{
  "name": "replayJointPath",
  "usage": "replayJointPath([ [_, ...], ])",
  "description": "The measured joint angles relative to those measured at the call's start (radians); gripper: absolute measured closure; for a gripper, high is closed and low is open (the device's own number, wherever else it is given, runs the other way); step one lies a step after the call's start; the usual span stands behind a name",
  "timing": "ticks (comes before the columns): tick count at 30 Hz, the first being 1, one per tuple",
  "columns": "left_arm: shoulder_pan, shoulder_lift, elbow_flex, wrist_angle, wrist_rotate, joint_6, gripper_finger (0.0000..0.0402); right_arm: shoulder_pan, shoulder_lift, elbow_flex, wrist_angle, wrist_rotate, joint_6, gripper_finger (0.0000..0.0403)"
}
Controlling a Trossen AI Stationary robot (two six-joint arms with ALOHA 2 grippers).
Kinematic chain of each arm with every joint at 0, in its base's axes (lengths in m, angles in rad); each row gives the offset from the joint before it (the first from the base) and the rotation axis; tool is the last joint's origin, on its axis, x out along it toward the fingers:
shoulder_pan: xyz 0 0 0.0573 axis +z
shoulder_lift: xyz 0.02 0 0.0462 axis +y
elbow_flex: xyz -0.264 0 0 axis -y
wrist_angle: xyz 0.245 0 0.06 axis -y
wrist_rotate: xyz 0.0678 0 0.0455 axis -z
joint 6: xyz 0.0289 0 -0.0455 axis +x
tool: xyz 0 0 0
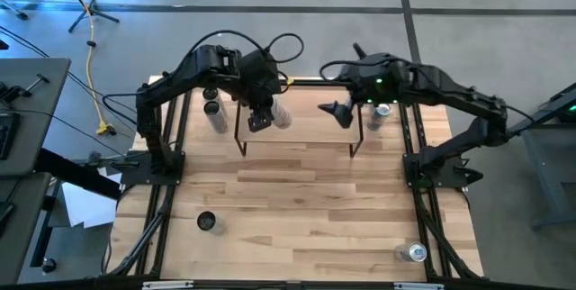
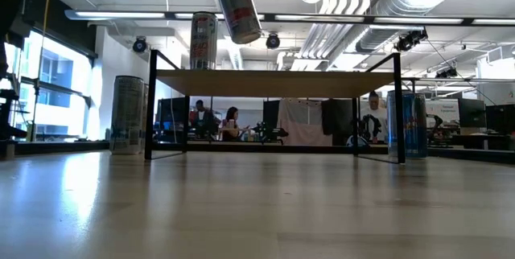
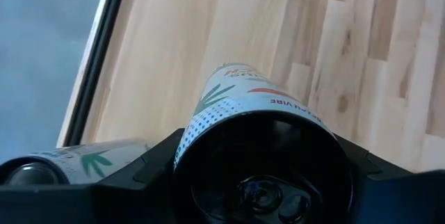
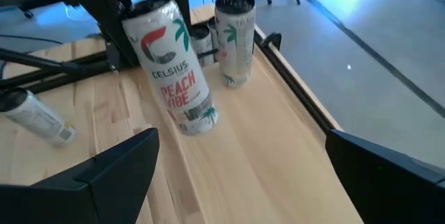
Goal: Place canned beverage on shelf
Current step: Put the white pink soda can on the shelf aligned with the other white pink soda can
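Left claw (image 1: 261, 117) grips a slim white Celsius "Peach Vibe" beverage can (image 2: 237, 3) w/ red and green print, held tilted in the air above the left part of the shelf (image 1: 297, 121), a low rack w/ plain light wood top and thin black metal legs at the far-centre of the light wood plank desk (image 1: 297, 209); low view shows the can's lower end clear of the shelf top, not touching it; right wrist view shows the same can leaning, its top in the dark fingers (image 4: 115, 12). Right claw (image 1: 340, 112) hangs released, jaws spread wide and holding nothing, over the shelf's right part.

A second white can w/ green palm print (image 4: 233, 40) stands upright on the shelf top near its left end, just beyond the held one. Other cans stand on the desk: two silver cans (image 2: 129, 116) left of the shelf, a blue-and-silver can (image 2: 406, 124) right of it, a dark-topped can (image 1: 206, 223) near-left, a silver-topped can (image 1: 416, 253) near-right. People (image 2: 213, 121) sit at workstations in the room beyond.
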Motion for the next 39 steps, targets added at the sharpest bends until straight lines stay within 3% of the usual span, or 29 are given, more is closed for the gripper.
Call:
replayJointPath([
  [8,0.041,-0.004,-0.013,0.005,0.026,0.004,0.0177,0.001,0.060,0.000,0.023,-0.016,0.014,0.0005],
  [17,0.042,-0.023,-0.200,0.001,0.025,-0.020,0.0177,0.012,0.123,-0.001,0.103,-0.053,-0.092,0.0005],
  [39,0.039,-0.022,-0.215,0.001,0.028,-0.027,0.0176,0.003,0.152,-0.001,0.098,-0.085,-0.109,0.0005],
])
